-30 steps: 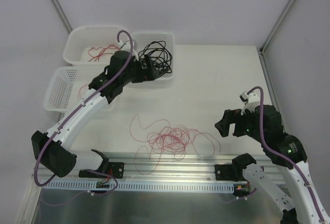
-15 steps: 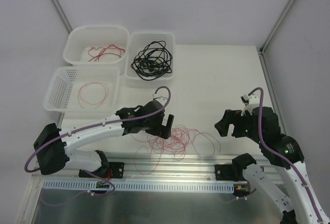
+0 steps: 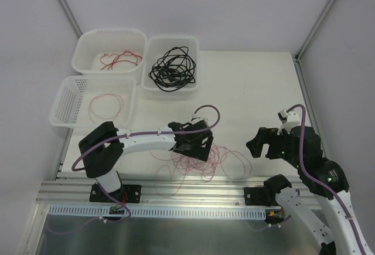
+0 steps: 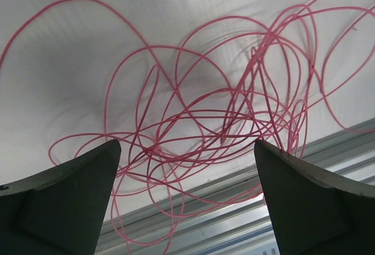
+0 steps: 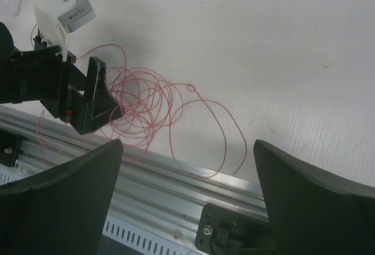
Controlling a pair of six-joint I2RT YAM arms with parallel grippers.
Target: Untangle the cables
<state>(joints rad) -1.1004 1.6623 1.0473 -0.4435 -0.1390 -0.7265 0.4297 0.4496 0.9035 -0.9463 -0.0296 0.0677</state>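
Observation:
A loose tangle of thin red wires (image 3: 196, 162) lies on the white table by the front rail. My left gripper (image 3: 197, 148) hovers just over it, open; in the left wrist view the red tangle (image 4: 222, 120) spreads below the wide-apart jaws (image 4: 187, 146), with nothing between them. A coil of black cables (image 3: 171, 67) rests in the back middle basket. My right gripper (image 3: 263, 143) stands open to the right of the tangle, holding nothing; in its wrist view (image 5: 187, 146) the red wires (image 5: 146, 105) and the left gripper (image 5: 94, 99) show at the left.
Three white baskets stand at the back left: one (image 3: 82, 50) with short red wires, the middle one (image 3: 196, 61) with the black coil, a lower one (image 3: 64, 99) with a single red loop. An aluminium rail (image 3: 222, 186) runs along the front edge, with some red loops lying over it.
My left arm swung from the black-cable basket down to the red tangle at the front, staying open. The black coil now lies uncovered in its basket. The right arm barely shifted.

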